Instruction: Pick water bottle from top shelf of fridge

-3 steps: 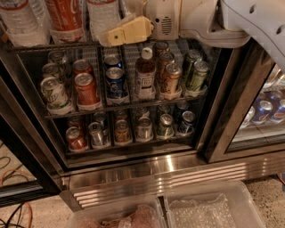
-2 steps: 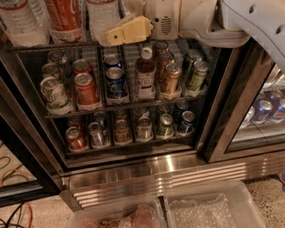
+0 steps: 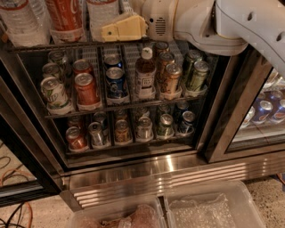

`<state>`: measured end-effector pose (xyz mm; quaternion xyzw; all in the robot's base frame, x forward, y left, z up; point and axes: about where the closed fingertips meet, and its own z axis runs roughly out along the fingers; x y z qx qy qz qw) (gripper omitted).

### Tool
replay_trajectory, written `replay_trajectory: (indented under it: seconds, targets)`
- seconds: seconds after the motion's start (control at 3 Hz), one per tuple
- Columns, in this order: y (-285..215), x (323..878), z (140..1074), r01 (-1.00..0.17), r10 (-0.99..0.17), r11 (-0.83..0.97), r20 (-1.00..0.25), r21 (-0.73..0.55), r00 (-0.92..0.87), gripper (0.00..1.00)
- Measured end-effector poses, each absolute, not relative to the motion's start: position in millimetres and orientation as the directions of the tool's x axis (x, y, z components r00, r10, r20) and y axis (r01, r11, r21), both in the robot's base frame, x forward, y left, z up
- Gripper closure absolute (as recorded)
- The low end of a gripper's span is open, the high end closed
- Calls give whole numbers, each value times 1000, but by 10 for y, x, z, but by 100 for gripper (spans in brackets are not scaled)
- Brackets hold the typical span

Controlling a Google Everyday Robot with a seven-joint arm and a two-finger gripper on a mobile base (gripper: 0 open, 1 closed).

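Observation:
The fridge (image 3: 156, 171) stands open in front of me. On its top shelf (image 3: 40, 46) a water bottle (image 3: 101, 12) with a white label stands in the middle, and only its lower part shows. A second clear ribbed bottle (image 3: 20, 22) stands at the far left, with a red-labelled cola bottle (image 3: 66, 15) between them. My gripper (image 3: 121, 28), with yellowish tips, reaches in from the upper right on a white arm (image 3: 231, 22). It sits at top-shelf height, right in front of the middle water bottle's right side.
The middle rack holds several cans and a small brown bottle with a white cap (image 3: 145, 73). The lower rack holds more cans (image 3: 143, 128). A neighbouring glass-fronted unit with blue cans (image 3: 262, 111) is at right. Clear plastic bins (image 3: 209, 207) lie on the floor below.
The gripper has barely moved. The bottles and cans have not moved.

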<state>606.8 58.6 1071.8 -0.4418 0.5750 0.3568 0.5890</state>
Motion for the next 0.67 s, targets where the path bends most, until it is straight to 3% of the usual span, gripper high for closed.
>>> replay_trajectory:
  seconds: [0.67]
  targets:
    - [748, 6258, 10710, -890, -66, 448, -996, -88, 65, 0]
